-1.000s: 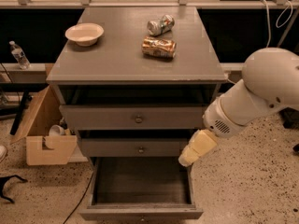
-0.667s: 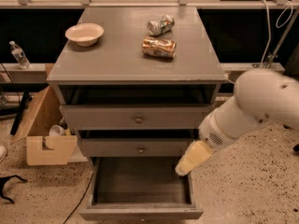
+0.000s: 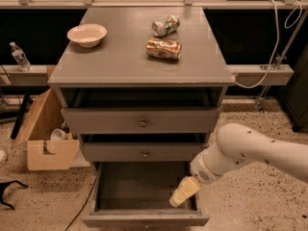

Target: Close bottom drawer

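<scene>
"What did you have on screen?"

"The grey cabinet (image 3: 139, 66) filled the middle; my white arm (image 3: 255, 153) came in low from the right; the bottom drawer (image 3: 144, 219) stood pulled far out at the cabinet's foot, its dark box open to the camera."

"And the smaller things?"

"A cardboard box (image 3: 45, 143) sat on the floor left of the cabinet; on top were a bowl (image 3: 87, 34) at the left and two cans (image 3: 164, 48) further right; the gripper (image 3: 184, 191) hung over the drawer's right front corner; spread or pressed together, I could not tell."
</scene>
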You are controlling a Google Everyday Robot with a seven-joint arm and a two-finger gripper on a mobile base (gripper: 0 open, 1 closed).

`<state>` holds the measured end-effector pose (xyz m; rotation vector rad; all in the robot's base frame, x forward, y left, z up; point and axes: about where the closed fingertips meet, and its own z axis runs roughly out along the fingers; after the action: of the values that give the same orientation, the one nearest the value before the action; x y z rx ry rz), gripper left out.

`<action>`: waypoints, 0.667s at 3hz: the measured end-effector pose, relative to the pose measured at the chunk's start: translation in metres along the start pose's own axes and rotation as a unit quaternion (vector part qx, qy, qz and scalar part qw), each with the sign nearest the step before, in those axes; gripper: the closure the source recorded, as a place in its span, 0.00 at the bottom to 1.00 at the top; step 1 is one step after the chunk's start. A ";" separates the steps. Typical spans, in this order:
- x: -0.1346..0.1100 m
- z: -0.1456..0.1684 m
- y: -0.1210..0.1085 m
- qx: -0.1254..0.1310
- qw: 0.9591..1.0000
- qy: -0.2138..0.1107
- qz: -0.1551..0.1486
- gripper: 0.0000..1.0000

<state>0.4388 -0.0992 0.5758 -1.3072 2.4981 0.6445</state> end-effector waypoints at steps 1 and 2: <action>0.022 0.063 -0.005 -0.049 0.999 -0.007 0.013 0.00; 0.033 0.086 -0.003 -0.071 0.997 -0.005 0.022 0.00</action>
<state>0.4236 -0.0821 0.4870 -1.2957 2.5183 0.8497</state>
